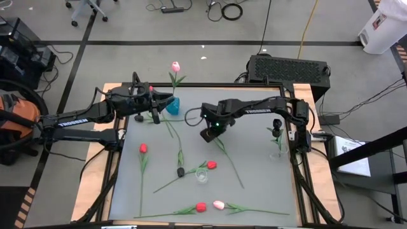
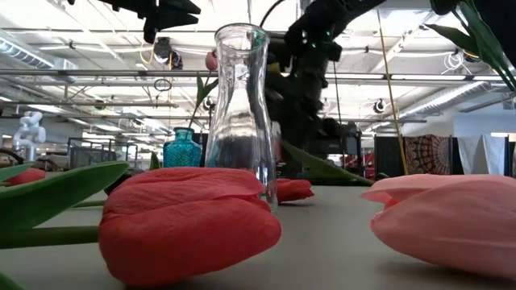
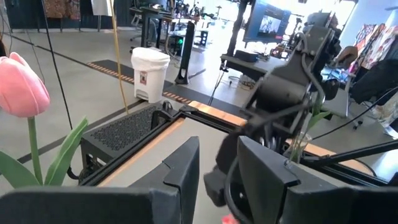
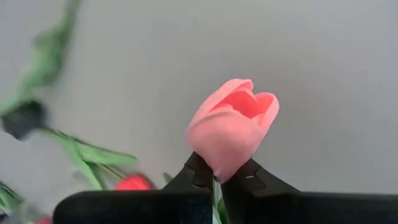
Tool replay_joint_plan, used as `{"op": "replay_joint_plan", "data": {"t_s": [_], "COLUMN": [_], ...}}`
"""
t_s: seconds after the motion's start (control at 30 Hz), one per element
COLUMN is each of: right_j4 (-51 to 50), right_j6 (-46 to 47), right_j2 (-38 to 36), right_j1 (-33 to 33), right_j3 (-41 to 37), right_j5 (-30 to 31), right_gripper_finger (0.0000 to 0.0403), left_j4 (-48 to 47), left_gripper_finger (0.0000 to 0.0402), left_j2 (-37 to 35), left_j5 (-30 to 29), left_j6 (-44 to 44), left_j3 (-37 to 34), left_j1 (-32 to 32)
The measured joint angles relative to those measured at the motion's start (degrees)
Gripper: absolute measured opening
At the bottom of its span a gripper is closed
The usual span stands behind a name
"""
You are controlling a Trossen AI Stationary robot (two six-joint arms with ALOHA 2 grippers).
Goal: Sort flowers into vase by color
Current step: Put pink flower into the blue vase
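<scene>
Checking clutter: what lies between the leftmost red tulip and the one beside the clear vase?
The black tulip's stem crosses there, in the high view.

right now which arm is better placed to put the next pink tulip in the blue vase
Right. The right gripper is shut on a pink tulip near mid-table. The left gripper holds nothing and hovers open beside the blue vase.

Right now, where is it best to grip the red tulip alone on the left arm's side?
Grip the red tulip by its thin stem just below the bud, from straight above, jaws across it: it lies flat, bare table on both sides.
</scene>
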Motion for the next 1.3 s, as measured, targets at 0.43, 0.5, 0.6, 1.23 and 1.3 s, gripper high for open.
{"op": "replay_joint_plan", "data": {"t_s": [0.43, 0.5, 0.6, 1.23, 1.3], "right_j4": [-11.87, -12.94, -14.57, -3.35, -1.24], "right_j6": [-7.71, -8.47, -9.69, -18.38, -19.14], "right_j2": [0.0, -0.02, -0.02, -2.55, -2.59], "right_j1": [-2.69, -2.9, -3.12, -0.86, -0.51], "right_j3": [22.36, 26.25, 32.14, 47.68, 47.68], "right_j5": [8.66, 10.11, 11.94, 11.24, 11.24], "right_gripper_finger": [0.0002, 0.0002, 0.0002, 0.0002, 0.0002], "left_j4": [0.0, 0.0, 0.0, 9.63, 10.52], "left_gripper_finger": [0.0116, 0.0116, 0.0116, 0.0116, 0.0116], "left_j2": [0.0, 0.0, 0.0, 0.17, 0.25], "left_j5": [0.02, 0.04, 0.04, 7.12, 8.2], "left_j6": [-0.02, -0.02, 0.0, -8.78, -10.8], "left_j3": [0.0, 0.0, 0.0, -0.02, 0.0], "left_j1": [-0.01, 0.0, -0.01, -0.04, -0.02]}}
